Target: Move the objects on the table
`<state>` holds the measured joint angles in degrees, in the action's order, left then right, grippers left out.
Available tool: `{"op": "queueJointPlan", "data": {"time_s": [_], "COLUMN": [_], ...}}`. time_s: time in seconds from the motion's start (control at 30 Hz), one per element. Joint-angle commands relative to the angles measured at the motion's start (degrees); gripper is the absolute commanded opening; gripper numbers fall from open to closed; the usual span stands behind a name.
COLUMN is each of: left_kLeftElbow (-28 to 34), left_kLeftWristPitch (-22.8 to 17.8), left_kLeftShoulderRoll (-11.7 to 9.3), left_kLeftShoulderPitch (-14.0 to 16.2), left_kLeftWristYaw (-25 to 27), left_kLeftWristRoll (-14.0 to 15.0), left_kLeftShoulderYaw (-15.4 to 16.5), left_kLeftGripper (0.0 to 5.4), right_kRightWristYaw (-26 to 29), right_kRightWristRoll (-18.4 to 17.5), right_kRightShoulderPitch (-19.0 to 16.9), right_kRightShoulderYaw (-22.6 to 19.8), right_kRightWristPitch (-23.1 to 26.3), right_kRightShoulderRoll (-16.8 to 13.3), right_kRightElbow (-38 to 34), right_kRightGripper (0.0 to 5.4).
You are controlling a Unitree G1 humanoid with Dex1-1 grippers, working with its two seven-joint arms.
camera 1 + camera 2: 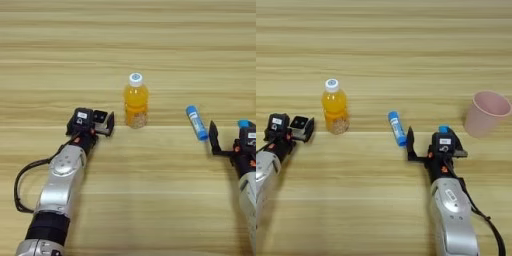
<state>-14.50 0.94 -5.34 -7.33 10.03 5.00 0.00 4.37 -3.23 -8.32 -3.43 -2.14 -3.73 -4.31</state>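
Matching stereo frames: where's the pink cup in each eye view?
Left eye view: not in it; the picture ends before reaching it.
Right eye view: pink cup, upright at the right edge, beyond the right claw.
Shared landmark: orange-juice bottle, standing in both views.

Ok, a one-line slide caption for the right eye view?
Right gripper beside a blue tube, left gripper near the juice bottle, pink cup upright on the table.

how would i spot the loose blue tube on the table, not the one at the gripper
On the wooden table, find the orange-juice bottle and the pink cup. Between them lies the blue tube, flat and slanted, just left of the right gripper.
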Motion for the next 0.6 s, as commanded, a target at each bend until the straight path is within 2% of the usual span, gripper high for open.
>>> {"op": "queueJointPlan", "data": {"time_s": [0.03,0.1,0.27,0.6], "left_kLeftElbow": [0.3,-0.3,-1.1,-2.3], "left_kLeftWristPitch": [1.3,1.8,4.8,9.7], "left_kLeftShoulderRoll": [0.2,0.4,0.6,1.0], "left_kLeftShoulderPitch": [-0.1,-0.4,-0.8,-1.8], "left_kLeftWristYaw": [-0.9,-1.1,-2.4,-4.4], "left_kLeftWristRoll": [0.2,0.2,-0.8,-0.9], "left_kLeftShoulderYaw": [1.3,1.7,2.3,2.8], "left_kLeftGripper": [5.21,5.39,5.39,5.39], "right_kRightWristYaw": [1.1,1.4,2.6,4.3], "right_kRightWristRoll": [0.7,0.7,1.1,1.2], "right_kRightShoulderPitch": [-0.3,-0.4,-0.4,0.6], "right_kRightShoulderYaw": [1.2,1.4,2.5,3.9], "right_kRightWristPitch": [-0.8,-0.9,-0.5,1.3], "right_kRightShoulderRoll": [-0.6,-0.6,-1.1,-1.7], "right_kRightElbow": [-0.7,-0.7,-0.5,0.6], "right_kRightGripper": [5.40,5.40,5.40,5.40]}}
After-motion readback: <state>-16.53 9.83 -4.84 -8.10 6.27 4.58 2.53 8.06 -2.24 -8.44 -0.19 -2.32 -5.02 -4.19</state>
